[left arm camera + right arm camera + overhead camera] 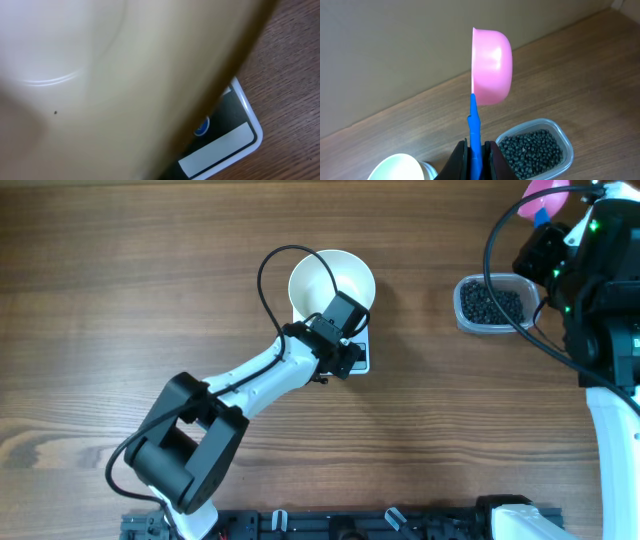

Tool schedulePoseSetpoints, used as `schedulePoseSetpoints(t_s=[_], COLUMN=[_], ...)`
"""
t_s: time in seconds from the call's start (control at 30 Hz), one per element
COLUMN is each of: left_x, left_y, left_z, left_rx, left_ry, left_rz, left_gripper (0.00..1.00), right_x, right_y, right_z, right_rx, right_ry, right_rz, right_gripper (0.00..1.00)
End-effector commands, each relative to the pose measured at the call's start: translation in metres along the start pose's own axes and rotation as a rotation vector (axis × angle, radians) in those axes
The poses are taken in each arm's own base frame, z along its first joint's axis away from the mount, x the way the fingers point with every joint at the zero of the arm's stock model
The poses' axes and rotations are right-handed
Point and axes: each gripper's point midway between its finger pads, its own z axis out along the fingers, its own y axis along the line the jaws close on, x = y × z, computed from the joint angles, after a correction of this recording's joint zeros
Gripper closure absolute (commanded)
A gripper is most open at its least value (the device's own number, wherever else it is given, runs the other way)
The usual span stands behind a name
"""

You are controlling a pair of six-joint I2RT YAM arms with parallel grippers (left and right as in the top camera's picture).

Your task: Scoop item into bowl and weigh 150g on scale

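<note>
The white bowl (331, 278) stands on the scale (360, 360), whose front corner and grey display (220, 150) show in the left wrist view. My left gripper (335, 310) is at the bowl's near rim and shut on it. The bowl's wall (100, 90) fills that view and hides the fingers. At the top right, my right gripper (476, 150) is shut on the blue handle (474, 120) of a pink scoop (492, 65). The scoop is held up on its side above the table. The black beads (530, 150) lie in a clear tub (492, 304) just beside it.
The right arm's body (600, 290) stands right of the tub. The left arm (200, 430) stretches from the front edge toward the scale. A black rail (350, 525) runs along the table's front.
</note>
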Motion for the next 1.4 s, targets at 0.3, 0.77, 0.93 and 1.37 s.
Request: schedulePoseSetpoints(t_s=[0.3, 0.77, 0.93, 1.37], left_x=[0.009, 0.022, 0.033, 0.037], left_y=[-0.002, -0.002, -0.001, -0.005], left_z=[0.011, 0.016, 0.028, 0.032], left_rx=[0.003, 0.005, -0.003, -0.002], left_ry=[0.027, 0.079, 0.123, 0.134], left_rz=[0.017, 0.015, -0.028, -0.021], left_gripper=[0.96, 0.96, 0.96, 0.96], right_x=[-0.006, -0.005, -0.004, -0.002], right_y=[-0.002, -0.002, -0.003, -0.004], right_z=[0.0, 0.0, 0.0, 0.0], right_rx=[0.016, 0.018, 0.02, 0.023], right_ry=[-0.014, -0.01, -0.005, 0.002], right_rz=[-0.015, -0.016, -0.016, -0.018], right_gripper=[0.96, 0.96, 0.96, 0.96])
